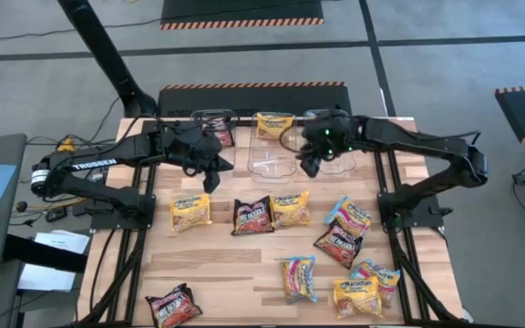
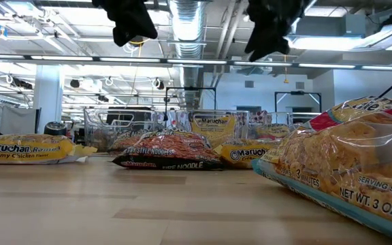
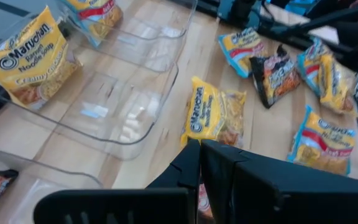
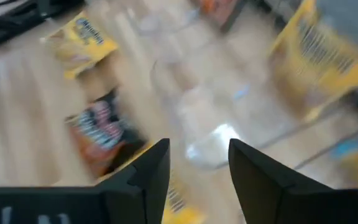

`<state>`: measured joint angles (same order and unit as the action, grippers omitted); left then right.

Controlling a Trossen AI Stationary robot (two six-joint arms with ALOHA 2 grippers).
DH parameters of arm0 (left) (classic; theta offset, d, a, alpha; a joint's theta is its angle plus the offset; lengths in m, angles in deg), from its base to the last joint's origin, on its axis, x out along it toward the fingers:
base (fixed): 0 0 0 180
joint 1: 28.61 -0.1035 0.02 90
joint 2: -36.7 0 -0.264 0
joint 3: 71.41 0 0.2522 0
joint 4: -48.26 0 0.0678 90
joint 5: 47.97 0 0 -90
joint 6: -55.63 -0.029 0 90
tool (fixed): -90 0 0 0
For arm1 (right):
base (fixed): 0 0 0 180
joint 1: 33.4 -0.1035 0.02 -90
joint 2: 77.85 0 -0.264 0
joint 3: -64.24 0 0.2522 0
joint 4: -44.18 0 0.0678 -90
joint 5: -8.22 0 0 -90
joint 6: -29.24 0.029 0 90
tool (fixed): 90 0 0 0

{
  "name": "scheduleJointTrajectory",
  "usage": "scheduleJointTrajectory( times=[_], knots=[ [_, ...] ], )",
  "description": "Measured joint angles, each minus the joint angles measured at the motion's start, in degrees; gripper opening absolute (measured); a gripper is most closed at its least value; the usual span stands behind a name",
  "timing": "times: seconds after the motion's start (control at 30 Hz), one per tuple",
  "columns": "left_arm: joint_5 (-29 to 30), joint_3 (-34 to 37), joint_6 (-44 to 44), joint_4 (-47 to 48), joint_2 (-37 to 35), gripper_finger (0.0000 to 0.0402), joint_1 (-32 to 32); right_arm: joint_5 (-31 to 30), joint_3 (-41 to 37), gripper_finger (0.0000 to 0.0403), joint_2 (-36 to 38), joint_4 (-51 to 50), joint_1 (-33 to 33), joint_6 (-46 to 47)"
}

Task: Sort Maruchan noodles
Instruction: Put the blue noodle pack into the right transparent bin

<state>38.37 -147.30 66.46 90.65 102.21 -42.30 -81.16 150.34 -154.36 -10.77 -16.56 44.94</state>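
Maruchan packets lie flat on the wooden table: a yellow one [image 1: 190,211], a dark one [image 1: 252,216], a yellow one [image 1: 290,210], a blue one [image 1: 349,216], a dark one [image 1: 338,244], and several more toward the near edge. The left tub [image 1: 210,117] holds a dark packet [image 1: 225,137]. A yellow packet [image 1: 272,123] lies in the middle tub [image 1: 272,162]. My left gripper [image 1: 212,179] [image 3: 199,158] is shut and empty, hovering between the tubs and the packet row. My right gripper [image 1: 308,167] [image 4: 199,162] is open and empty, above the near rim of the right tub [image 1: 340,164].
The three clear tubs stand side by side along the table's far edge. Both grippers hang well above the tabletop in the low view, the left [image 2: 131,24] and the right [image 2: 267,34]. Bare wood [image 1: 226,269] shows on the near left part of the table.
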Motion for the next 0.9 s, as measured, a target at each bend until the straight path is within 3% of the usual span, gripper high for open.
scheduleJointTrajectory(
  times=[0.2,0.37,0.9],
  knots=[
    [-2.1,0.0,-0.8,1.0,0.0,0.0,0.0,5.8,0.0,0.0186,-0.6,-7.7,-7.0,18.5],
    [-5.1,0.0,-2.9,1.4,0.0,0.0,0.0,5.7,-0.4,0.0187,-1.6,-9.4,-15.1,28.4],
    [-5.3,0.0,-5.7,4.1,0.0,0.0,0.1,7.2,-0.5,0.0186,-9.9,-11.2,-35.6,50.2]
  ],
)
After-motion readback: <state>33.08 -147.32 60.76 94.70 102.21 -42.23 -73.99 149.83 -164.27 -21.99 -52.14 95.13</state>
